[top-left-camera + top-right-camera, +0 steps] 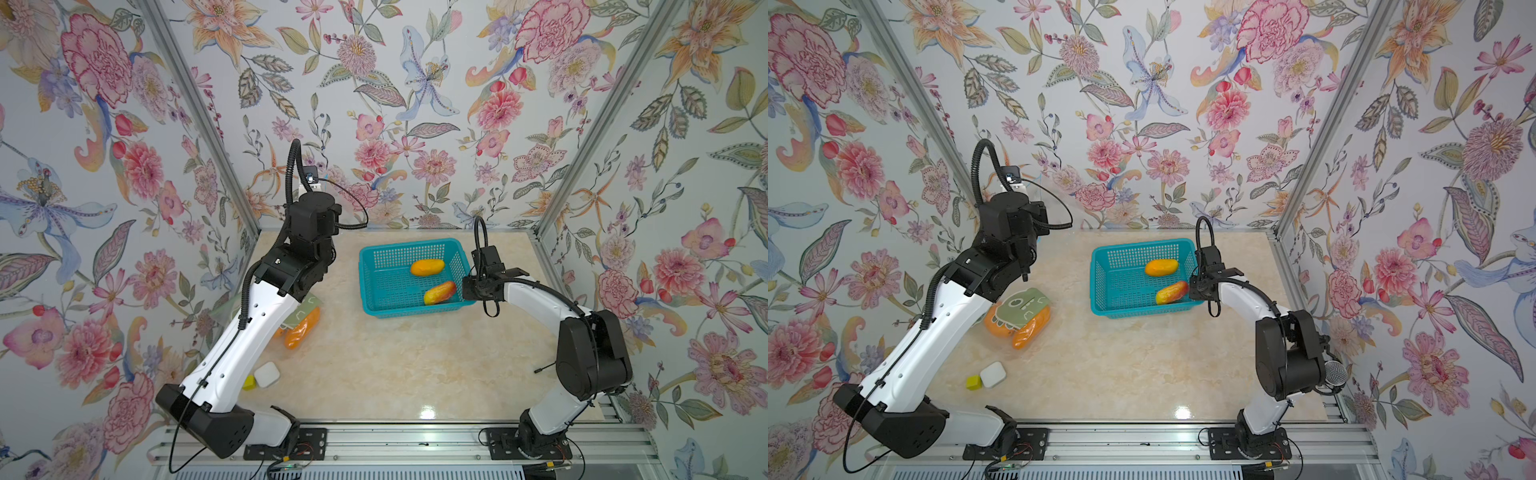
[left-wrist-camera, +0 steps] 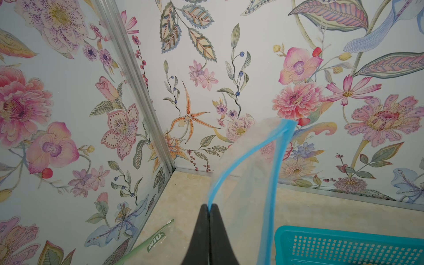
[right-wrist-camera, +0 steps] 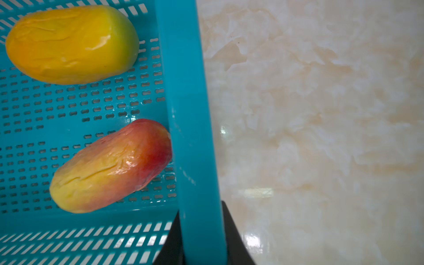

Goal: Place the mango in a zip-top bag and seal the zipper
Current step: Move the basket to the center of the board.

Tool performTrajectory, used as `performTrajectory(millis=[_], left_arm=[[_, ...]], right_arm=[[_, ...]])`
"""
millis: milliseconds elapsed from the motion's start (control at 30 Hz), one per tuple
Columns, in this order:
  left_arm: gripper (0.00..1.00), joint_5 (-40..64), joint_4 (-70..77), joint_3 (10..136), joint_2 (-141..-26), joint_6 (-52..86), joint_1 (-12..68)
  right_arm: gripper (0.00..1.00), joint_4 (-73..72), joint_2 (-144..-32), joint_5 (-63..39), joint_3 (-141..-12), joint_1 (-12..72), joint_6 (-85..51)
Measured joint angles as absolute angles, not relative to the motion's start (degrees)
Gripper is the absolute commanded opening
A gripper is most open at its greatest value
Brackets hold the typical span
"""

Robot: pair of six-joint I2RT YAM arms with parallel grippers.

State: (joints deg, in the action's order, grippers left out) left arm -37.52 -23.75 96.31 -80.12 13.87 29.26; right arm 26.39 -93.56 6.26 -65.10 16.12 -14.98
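A clear zip-top bag (image 2: 249,165) with a blue zipper hangs open near the back left corner. My left gripper (image 2: 210,205) is shut on its zipper edge. A yellow mango (image 1: 427,267) and a red-yellow mango (image 1: 439,292) lie in the teal basket (image 1: 407,244). The right wrist view shows the yellow mango (image 3: 71,44) and the red-yellow mango (image 3: 110,167) up close. My right gripper (image 3: 202,229) is shut on the basket's rim (image 3: 183,91) near its front right corner, one finger inside and one outside.
Another bag with a green dinosaur print (image 1: 1019,318), holding orange fruit, lies on the table under the left arm. A white box (image 1: 993,374) and a yellow cube (image 1: 972,382) sit near the front left. Floral walls close in the back and sides.
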Motion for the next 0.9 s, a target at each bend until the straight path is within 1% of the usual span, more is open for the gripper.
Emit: performTrajectory(millis=[67, 233, 300, 367, 433, 467, 533, 633, 833, 900], left_arm=[[0.00, -35.4, -24.3, 96.3, -80.1, 15.0, 29.3], [0.00, -29.0, -25.0, 95.4, -80.3, 19.1, 29.3], [0.00, -26.1, -25.1, 94.0, -80.3, 21.1, 29.4], [0.00, -23.2, -25.5, 92.3, -80.4, 22.8, 29.7], [0.00, -20.2, -25.8, 90.3, -80.7, 24.7, 29.9], [0.00, -19.0, -25.8, 89.5, -80.8, 25.3, 30.0], [0.00, -15.8, -25.6, 87.1, -81.2, 27.1, 30.3], [0.00, -11.3, -25.1, 84.0, -82.2, 29.5, 30.7], [0.00, -4.7, -23.7, 82.3, -85.1, 32.0, 31.9], [0.00, -2.9, -22.7, 82.3, -85.9, 32.4, 32.0]], right_arm=[[0.12, 28.9, -89.3, 6.7, -62.3, 15.1, -15.3], [0.14, 34.1, -81.9, 7.4, -56.6, 12.0, -17.4], [0.21, 35.3, -79.8, 7.3, -54.7, 10.8, -18.7], [0.24, 36.1, -78.0, 7.4, -52.9, 9.7, -19.6], [0.33, 37.6, -76.6, 8.1, -50.8, 8.4, -20.3], [0.36, 38.3, -76.1, 8.4, -50.0, 7.8, -20.6], [0.46, 39.7, -75.1, 8.7, -48.4, 6.9, -21.3], [0.58, 41.3, -73.6, 9.1, -47.9, 6.5, -21.7], [0.70, 43.9, -69.3, 9.3, -50.8, 6.8, -21.9], [0.72, 44.8, -68.0, 9.9, -53.3, 7.6, -22.3]])
